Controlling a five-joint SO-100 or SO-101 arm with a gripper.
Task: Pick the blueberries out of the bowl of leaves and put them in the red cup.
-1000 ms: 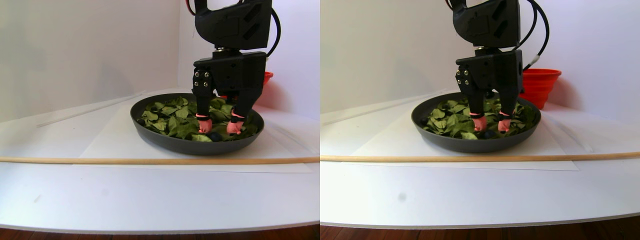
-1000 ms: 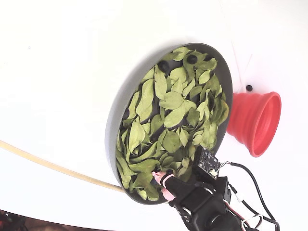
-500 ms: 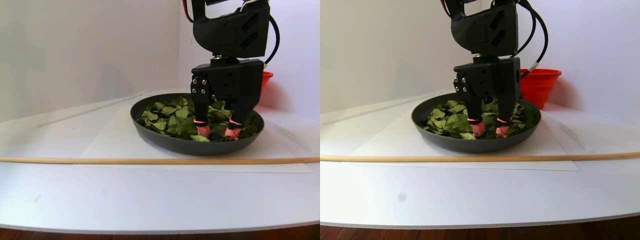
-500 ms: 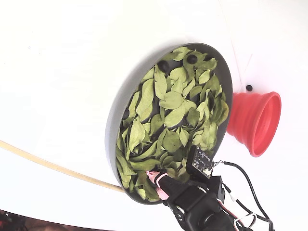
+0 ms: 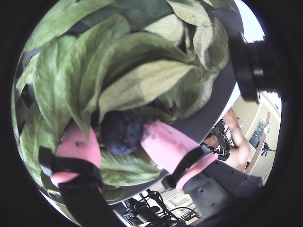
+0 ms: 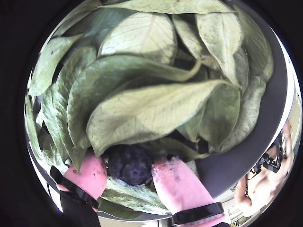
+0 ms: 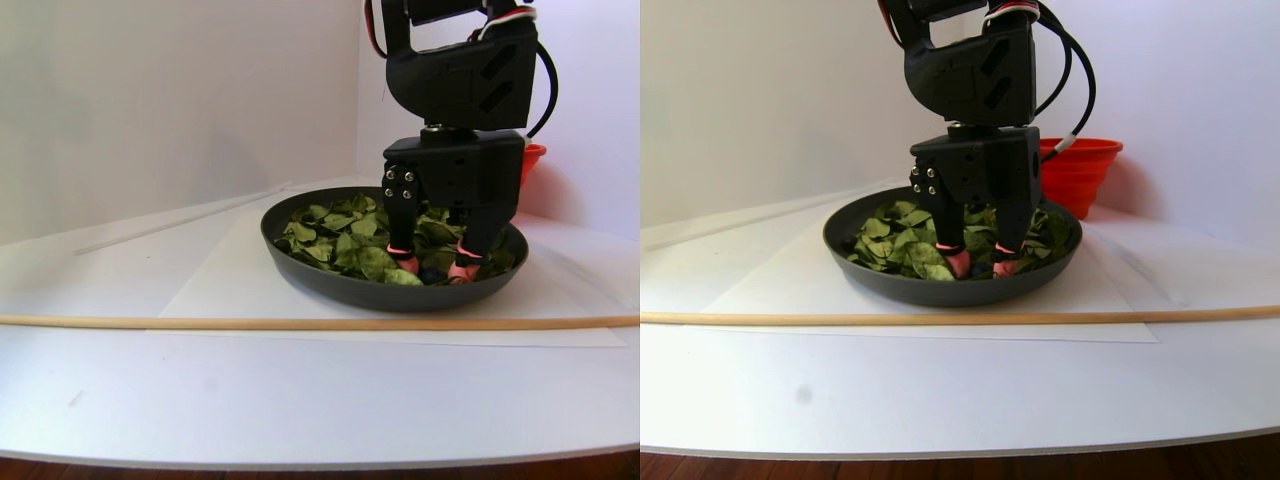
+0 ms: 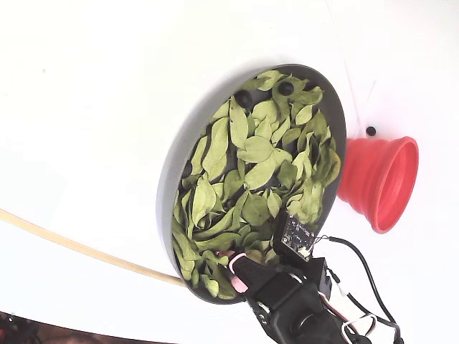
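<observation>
Leaves point(image 6: 151, 111) fill the dark grey bowl point(image 7: 330, 285) from rim to rim, pale green and overlapping, and in both wrist views they crowd almost the whole frame. Going left to right in a wrist view, the left pink fingertip point(image 5: 75, 149) presses down among the leaves, then comes a dark blueberry point(image 5: 122, 132), then the right pink fingertip point(image 5: 165, 146). The gripper point(image 5: 122, 142) has its jaws partly open, one on each side of the berry; the right pad touches it, while on the left a thin leaf edge blocks the view, so a firm hold cannot be told. The other wrist view shows the same berry point(image 6: 130, 164) lying on the leaves between the pads, its crown dimple facing the camera, close to the bowl's near rim. In the stereo pair view the black arm stands upright over the bowl, its pink tips down in the leaves at the front edge, and the bowl rests on a white sheet on the table point(image 7: 300, 400), with a thin wooden rod point(image 7: 200, 322) lying across in front of it. Farther right, the red cup point(image 7: 1085, 170) stands behind the bowl. In the fixed view two more blueberries point(image 8: 285, 88) sit at the far side of the bowl, and one small dark berry point(image 8: 371, 131) lies on the table beside the red cup, outside it.
</observation>
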